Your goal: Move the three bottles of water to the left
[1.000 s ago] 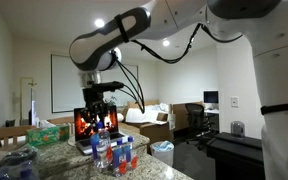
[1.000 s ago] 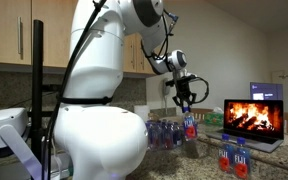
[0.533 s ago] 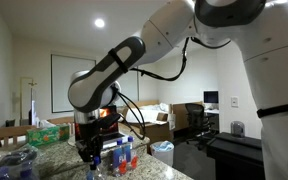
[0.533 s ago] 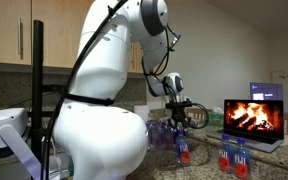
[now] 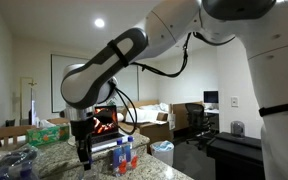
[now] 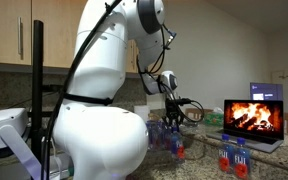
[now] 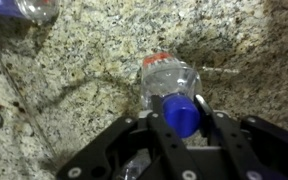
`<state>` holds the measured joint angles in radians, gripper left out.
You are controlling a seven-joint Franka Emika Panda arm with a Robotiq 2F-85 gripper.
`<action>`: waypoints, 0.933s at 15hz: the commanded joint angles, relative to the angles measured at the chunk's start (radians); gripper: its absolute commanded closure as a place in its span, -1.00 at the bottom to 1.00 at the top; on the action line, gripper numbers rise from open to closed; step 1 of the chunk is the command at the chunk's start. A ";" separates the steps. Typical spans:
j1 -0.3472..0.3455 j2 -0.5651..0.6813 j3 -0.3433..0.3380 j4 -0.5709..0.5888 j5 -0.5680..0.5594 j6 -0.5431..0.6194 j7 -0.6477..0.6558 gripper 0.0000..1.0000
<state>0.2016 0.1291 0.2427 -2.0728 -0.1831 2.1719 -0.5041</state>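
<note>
Between the claw's [image 7: 182,118] fingers [image 7: 152,128], in the wrist view, sits the blue cap [image 7: 181,112] of one bottle [image 7: 168,82]. The jaws are drawn in on the neck from both sides and hold nothing else. The bottle hangs upright below the claw, over the speckled granite countertop [image 7: 74,90]. Whether its base touches the stone cannot be told.

The two remaining bottles [image 6: 234,158] stand together in front of the laptop [image 6: 252,115], well apart from the held one. A bundle of clear bottles [image 6: 160,134] lies just beside the claw in an exterior view.

Likely hazards:
- The grip is high and narrow, so the body could swing or slip if the arm moves abruptly.
- Releasing before the base is seated flat would probably topple the bottle.
- Drifting toward the bundle risks a knock.
</note>
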 commanded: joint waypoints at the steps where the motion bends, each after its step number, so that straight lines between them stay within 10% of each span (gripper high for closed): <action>1: 0.005 -0.039 0.025 0.006 0.019 -0.022 -0.183 0.70; 6: 0.015 -0.014 0.051 0.036 0.068 -0.016 -0.422 0.70; 14: 0.014 0.034 0.045 0.051 0.144 -0.009 -0.438 0.70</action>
<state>0.2211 0.1478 0.2894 -2.0455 -0.0708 2.1703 -0.8985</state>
